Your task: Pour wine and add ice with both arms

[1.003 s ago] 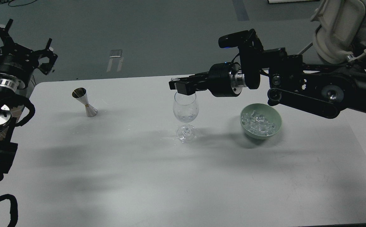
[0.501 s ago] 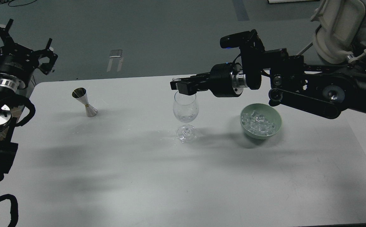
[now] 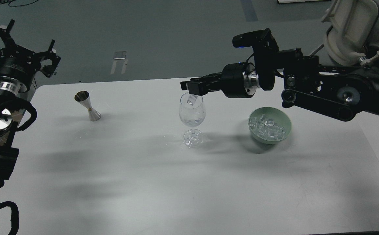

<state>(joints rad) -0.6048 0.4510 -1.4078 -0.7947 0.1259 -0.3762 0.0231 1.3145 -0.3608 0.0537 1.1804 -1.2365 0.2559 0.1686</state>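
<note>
From the head view, the right gripper reaches in level over the mouth of the stemmed glass, which stands toward the far edge of the tabletop, about midway along it. A clear ice chunk shows at the glass's rim just under the fingertips, so I judge the drop is in hand; whether the jaws are apart or still pinching I cannot tell, since they read as one dark block. The rest of the ice is heaped in the green bowl just to the right of the glass, near enough for short trips. Any wine in the glass is too clear to make out. The steel jigger stands upright toward the far-left corner. The left gripper is parked off the table's left edge, claws spread and empty, clear of the work.
</note>
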